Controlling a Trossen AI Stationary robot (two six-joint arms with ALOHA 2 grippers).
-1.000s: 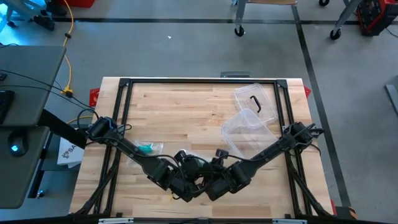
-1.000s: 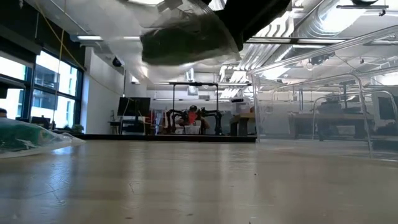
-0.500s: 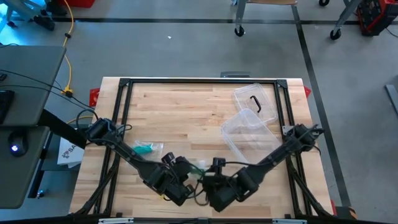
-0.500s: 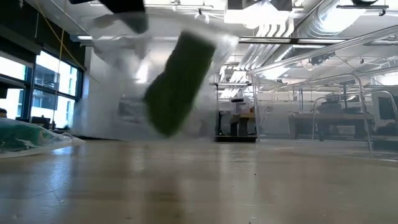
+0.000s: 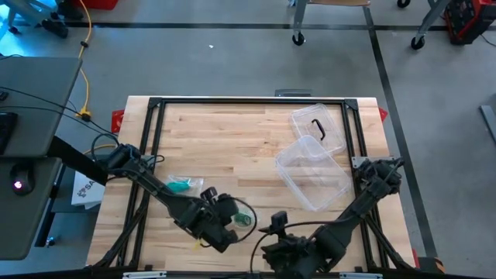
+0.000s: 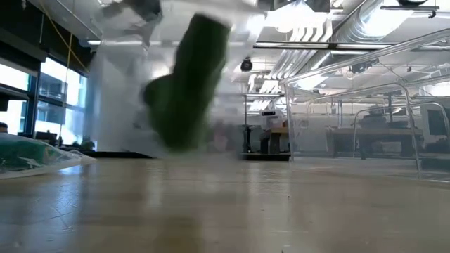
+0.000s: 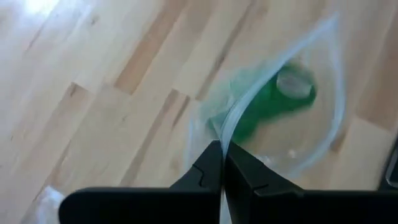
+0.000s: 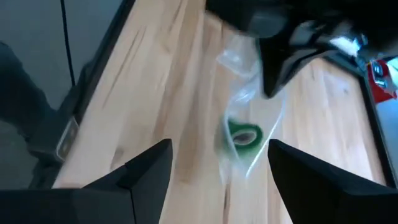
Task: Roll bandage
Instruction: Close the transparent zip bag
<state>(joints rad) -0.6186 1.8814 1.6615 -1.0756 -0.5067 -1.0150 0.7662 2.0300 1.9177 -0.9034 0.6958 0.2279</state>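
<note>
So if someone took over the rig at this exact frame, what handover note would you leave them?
Left gripper: shut on the clear bag, holding it up near the table's front edge.
Right gripper: open, holding nothing, at the front edge.
Green bandage roll: inside the hanging bag.
A second bag with green contents lies on the table's left; clear container and lid sit on the right.
Done: bag picked up. Left: take the roll out and roll the bandage.

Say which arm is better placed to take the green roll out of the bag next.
Right, probably. The left tool is shut on the bag, holding it up with the roll inside. The right tool is open and free, facing the bag, at the table's near edge.
</note>
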